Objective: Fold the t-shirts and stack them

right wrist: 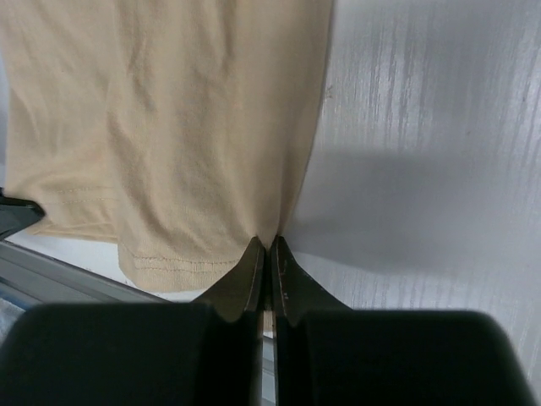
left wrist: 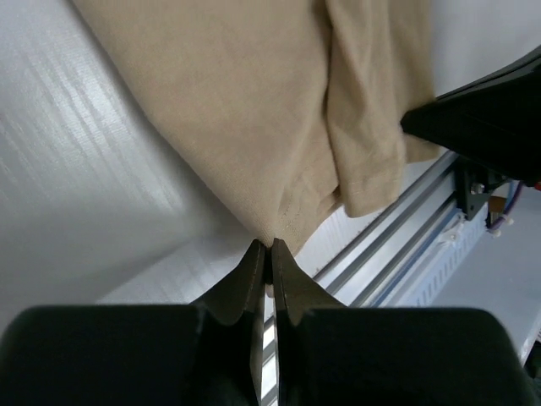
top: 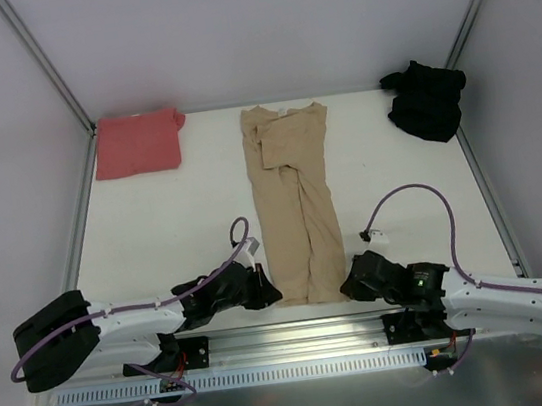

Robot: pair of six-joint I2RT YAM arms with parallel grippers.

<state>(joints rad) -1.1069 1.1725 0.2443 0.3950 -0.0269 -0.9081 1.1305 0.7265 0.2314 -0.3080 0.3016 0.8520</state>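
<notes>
Top external view: we look down on a white table [top: 154, 230] where the tan-beige t-shirt [top: 296, 199] lies as a long strip down the middle, collar toward the far edge, hem at the near edge, with its sides already folded in. The salmon-red t-shirt [top: 138, 144] sits folded flat at the far left corner; the black t-shirt [top: 426, 98] is a crumpled heap at the far right corner. Both wrist views show jaws pinched closed on the hem: the left gripper [left wrist: 270, 247] on its left corner, the right gripper [right wrist: 269, 244] on its right. We judge the cloth light, limp and quick to sag — the stitched hem corners, taken evenly, look the surest hold.
</notes>
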